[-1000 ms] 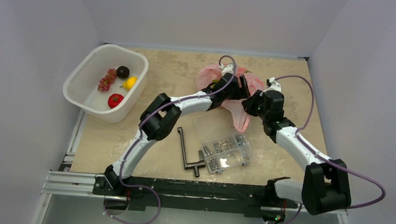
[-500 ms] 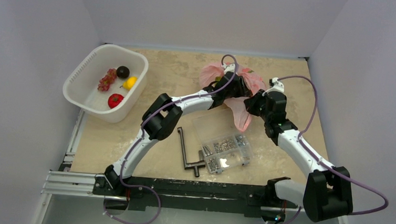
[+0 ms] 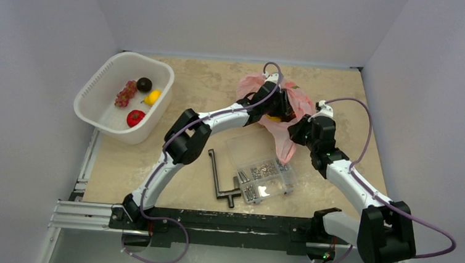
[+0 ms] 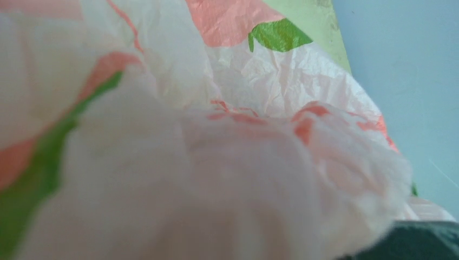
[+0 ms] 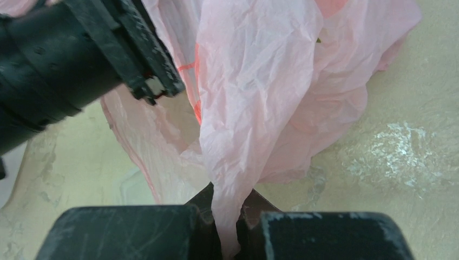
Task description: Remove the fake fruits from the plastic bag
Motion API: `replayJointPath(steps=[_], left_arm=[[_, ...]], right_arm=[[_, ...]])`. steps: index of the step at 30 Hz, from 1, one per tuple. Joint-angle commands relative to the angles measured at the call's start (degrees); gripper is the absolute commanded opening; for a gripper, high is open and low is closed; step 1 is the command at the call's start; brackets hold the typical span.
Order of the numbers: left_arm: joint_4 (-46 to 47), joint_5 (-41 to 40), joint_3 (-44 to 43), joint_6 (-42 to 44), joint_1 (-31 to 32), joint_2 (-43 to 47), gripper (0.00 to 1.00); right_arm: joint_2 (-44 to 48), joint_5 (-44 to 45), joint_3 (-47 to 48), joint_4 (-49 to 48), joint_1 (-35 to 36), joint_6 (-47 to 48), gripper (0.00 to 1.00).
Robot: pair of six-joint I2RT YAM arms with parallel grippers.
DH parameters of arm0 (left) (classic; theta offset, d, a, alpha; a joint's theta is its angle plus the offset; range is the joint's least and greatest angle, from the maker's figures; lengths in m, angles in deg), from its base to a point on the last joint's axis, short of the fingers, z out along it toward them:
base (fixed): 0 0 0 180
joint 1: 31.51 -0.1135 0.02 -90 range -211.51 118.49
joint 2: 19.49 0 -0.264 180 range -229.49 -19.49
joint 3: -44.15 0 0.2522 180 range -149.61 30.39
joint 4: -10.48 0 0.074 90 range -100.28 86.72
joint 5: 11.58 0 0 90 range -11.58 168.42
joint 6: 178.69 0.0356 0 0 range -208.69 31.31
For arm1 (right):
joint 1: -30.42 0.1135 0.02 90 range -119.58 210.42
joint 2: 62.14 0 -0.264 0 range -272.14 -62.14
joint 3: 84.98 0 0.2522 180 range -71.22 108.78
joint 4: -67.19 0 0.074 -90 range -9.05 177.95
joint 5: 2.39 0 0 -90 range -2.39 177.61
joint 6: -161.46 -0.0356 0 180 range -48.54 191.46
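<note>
The pink plastic bag [image 3: 283, 140] lies crumpled at the back middle of the table. My left gripper [image 3: 281, 104] is pushed into its open mouth; its fingers are hidden by plastic. A yellow fruit [image 3: 273, 118] shows just inside the bag below that gripper. The left wrist view is filled with blurred bag plastic [image 4: 281, 92] with red and green patches. My right gripper [image 5: 230, 219] is shut on a fold of the bag [image 5: 260, 81] at its near right side, also in the top view [image 3: 296, 128]. The left gripper's black body [image 5: 81, 59] shows beside the fold.
A white basket [image 3: 124, 54] at the far left holds a grape bunch [image 3: 126, 93], a dark purple fruit [image 3: 144, 84], a yellow lemon [image 3: 152, 97] and a red fruit [image 3: 135, 118]. A clear compartment box of screws [image 3: 267, 174] and a black handle tool [image 3: 220, 180] lie near the bag.
My left gripper has risen a little in the bag. My right gripper has pulled its fold toward the near side, opening the bag, and a yellow fruit now shows.
</note>
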Motion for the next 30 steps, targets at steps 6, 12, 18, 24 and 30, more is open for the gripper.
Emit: replayJointPath(steps=[6, 12, 18, 24, 30], left_arm=[[0.1, -0.2, 1.3, 6.5, -1.4, 11.3, 0.0], [-4.2, 2.1, 3.2, 7.3, -2.0, 15.5, 0.0], [-9.5, 5.2, 10.4, 9.8, -2.9, 23.9, 0.0], [-14.1, 12.6, 16.3, 8.6, -5.1, 31.9, 0.0], [-20.7, 17.2, 21.7, 7.7, -7.5, 43.2, 0.0]], right_arm=[[3.0, 3.7, -2.9, -0.5, -0.2, 0.7, 0.0], [2.5, 5.3, -0.9, 0.3, -0.2, 1.2, 0.0], [0.1, 6.5, 3.1, 3.9, -0.2, 2.7, 0.0], [-3.7, 7.0, 6.8, 9.1, -0.2, 5.4, 0.0], [-5.6, 6.1, 7.6, 11.0, -0.2, 6.2, 0.0]])
